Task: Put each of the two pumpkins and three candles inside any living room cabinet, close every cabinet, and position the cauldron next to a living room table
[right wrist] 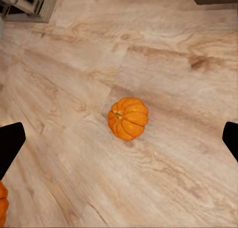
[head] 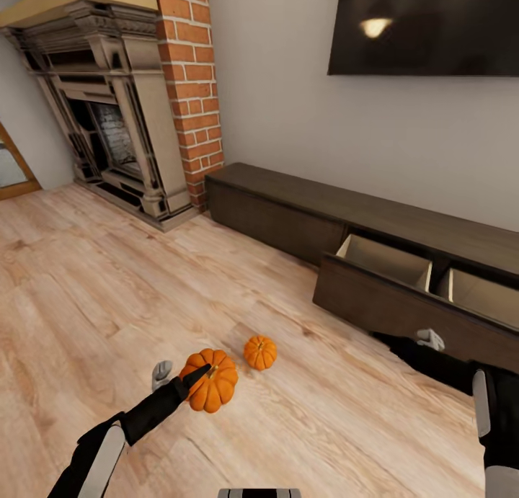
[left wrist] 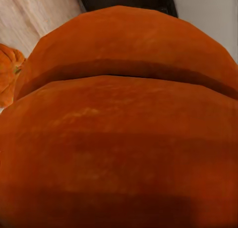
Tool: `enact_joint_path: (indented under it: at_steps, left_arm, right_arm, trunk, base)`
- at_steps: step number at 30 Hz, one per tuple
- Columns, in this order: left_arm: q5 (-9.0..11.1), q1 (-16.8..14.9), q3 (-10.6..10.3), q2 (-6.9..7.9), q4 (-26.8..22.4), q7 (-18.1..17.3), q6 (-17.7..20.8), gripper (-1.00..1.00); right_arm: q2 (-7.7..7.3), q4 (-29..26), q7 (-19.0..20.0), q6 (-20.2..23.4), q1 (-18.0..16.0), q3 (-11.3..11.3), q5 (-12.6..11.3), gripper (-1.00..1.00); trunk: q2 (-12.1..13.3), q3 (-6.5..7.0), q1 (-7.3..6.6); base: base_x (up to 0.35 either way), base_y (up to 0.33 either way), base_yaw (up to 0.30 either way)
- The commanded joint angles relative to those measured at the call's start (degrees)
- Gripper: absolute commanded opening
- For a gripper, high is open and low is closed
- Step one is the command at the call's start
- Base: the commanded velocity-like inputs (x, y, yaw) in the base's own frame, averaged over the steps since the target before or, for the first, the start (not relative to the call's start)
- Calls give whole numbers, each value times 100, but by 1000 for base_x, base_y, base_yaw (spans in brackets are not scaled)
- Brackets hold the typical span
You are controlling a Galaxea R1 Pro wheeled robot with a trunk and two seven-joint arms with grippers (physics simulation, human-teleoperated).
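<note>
Left wrist view is nearly all orange skin, so my left claw's fingers are hidden there. In the head view one grey finger shows on the left side of the bright orange ribbed pumpkin and a dark finger lies over its top by the stem. Left claw is clamped on that pumpkin. Can't tell if it is lifted or touching the light wood plank floor.

Second small orange ribbed pumpkin sits on the floor just beyond and to the right of the held one, apart from it. A sliver of it shows at the left wrist picture's edge.

My right claw has fingers spread wide, holding nothing. Only the two dark fingertips show at the picture's sides. The floor pumpkin lies between them and well past them, stem on its side. In the head view the right arm is cut off at the corner, and a grey claw part shows against the drawer.

Long low dark brown wood cabinet runs along the wall, ahead of the right claw. Its wide drawer is pulled out, with pale compartments that look bare as far as visible. The far end is cut off by the frame.
</note>
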Motion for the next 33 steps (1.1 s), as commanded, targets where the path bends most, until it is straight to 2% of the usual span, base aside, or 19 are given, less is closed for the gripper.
enact_joint_path:
  at_steps: [1, 2, 3, 5, 6, 8, 11, 16, 19, 23, 28, 29, 31, 33]
  left_arm:
    - [82, 33, 127, 27, -39, -60, 68, -100]
    - [84, 100, 355, 66, -91, -151, 81, -100]
    - [83, 130, 477, 80, -107, -199, 91, -100]
    - [81, 231, 938, 120, -147, -362, 130, -100]
    - [82, 259, 1029, 126, -154, -394, 135, -100]
    - [70, 350, 1262, 144, -166, -480, 147, -100]
    - [39, 406, 1371, 181, -142, -495, 135, -100]
    - [24, 428, 1411, 209, -119, -490, 125, -100]
    - [10, 432, 1412, 208, -113, -477, 131, -100]
    - [10, 433, 1407, 206, -107, -461, 140, -100]
    - [39, 435, 1423, 216, -121, -463, 199, -100]
    - [53, 440, 1448, 253, -153, -468, 371, -100]
    - [74, 458, 1693, 466, -272, -493, 992, -100]
    - [62, 468, 1848, 587, -369, -506, 1259, -100]
  right_arm:
    - [-2, 179, -43, 39, -85, -17, -2, 100]
    - [-23, 617, -182, 25, -297, -26, -10, 100]
    - [-38, 885, -247, 15, -434, -29, -14, 100]
    - [-95, 2204, -435, -137, -1083, -37, -18, 100]
    - [-119, 2540, -470, -254, -1240, -38, -17, 100]
    - [-296, 3676, -545, -980, -1650, -29, -17, 100]
    - [-397, 4366, -546, -1753, -1845, 3, 6, 100]
    - [-432, 4737, -456, -2119, -1917, 19, -6, 100]
    - [-434, 4865, -105, -2434, -1914, 37, 22, 100]
    - [-435, 5126, 158, -2871, -1907, 122, 47, 100]
    - [-430, 5339, 216, -2989, -1905, 166, 54, 100]
    - [-428, 5382, 204, -2996, -1905, 170, 60, 100]
    - [-423, 5490, 137, -3000, -1907, 195, 102, 100]
    - [-418, 5535, 96, -2995, -1919, 264, 171, 100]
  trunk:
    - [-2, -4, 1]
    - [-2, -4, 1]
    - [-2, -4, 1]
    - [-2, -4, 1]
    - [-2, -4, 1]
    - [-2, -4, 1]
    - [-2, -4, 1]
    - [-2, -4, 1]
    - [-2, -4, 1]
    - [-2, -4, 1]
    - [-2, -4, 1]
    - [-2, -4, 1]
    - [-2, -4, 1]
    - [-2, -4, 1]
  base:
    - [266, 237, 0]
    - [270, 228, 0]
    - [271, 225, 0]
    - [274, 219, 0]
    - [275, 217, 0]
    - [276, 215, 0]
    - [276, 214, 0]
    - [277, 213, 0]
    - [276, 219, 0]
    - [274, 228, 0]
    - [200, 172, 0]
    - [72, 62, 0]
    - [38, 33, 0]
    - [19, 17, 0]
